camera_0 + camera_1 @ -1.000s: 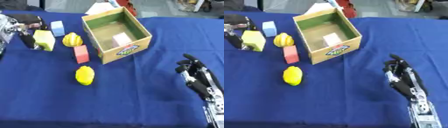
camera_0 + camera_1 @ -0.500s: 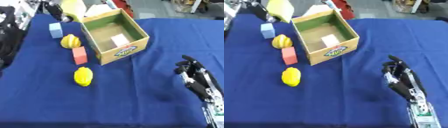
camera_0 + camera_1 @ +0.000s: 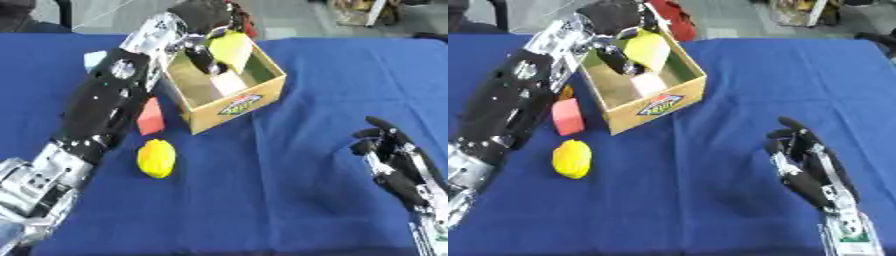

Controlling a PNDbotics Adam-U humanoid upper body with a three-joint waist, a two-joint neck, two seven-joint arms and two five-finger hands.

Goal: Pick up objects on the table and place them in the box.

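Note:
An open cardboard box [image 3: 236,102] stands on the blue table, with a pale block [image 3: 229,83] lying inside it. My left hand [image 3: 203,15] reaches over the box from the left, shut on a yellow block [image 3: 229,47] that it holds above the box's opening. A red block [image 3: 150,117] stands left of the box and a yellow lemon-like fruit [image 3: 157,158] lies in front of it. A light blue block [image 3: 94,59] peeks out behind my left arm. My right hand [image 3: 398,165] hovers open at the lower right, fingers up, away from everything.
The blue cloth [image 3: 289,200] covers the whole table. A red object [image 3: 674,17] sits just beyond the box at the table's far edge. My left arm [image 3: 101,107] lies across the left side, hiding what is under it.
My left hand has carried the yellow block from the left of the table up and over the box. The camera has shifted too. The right hand has stayed put.

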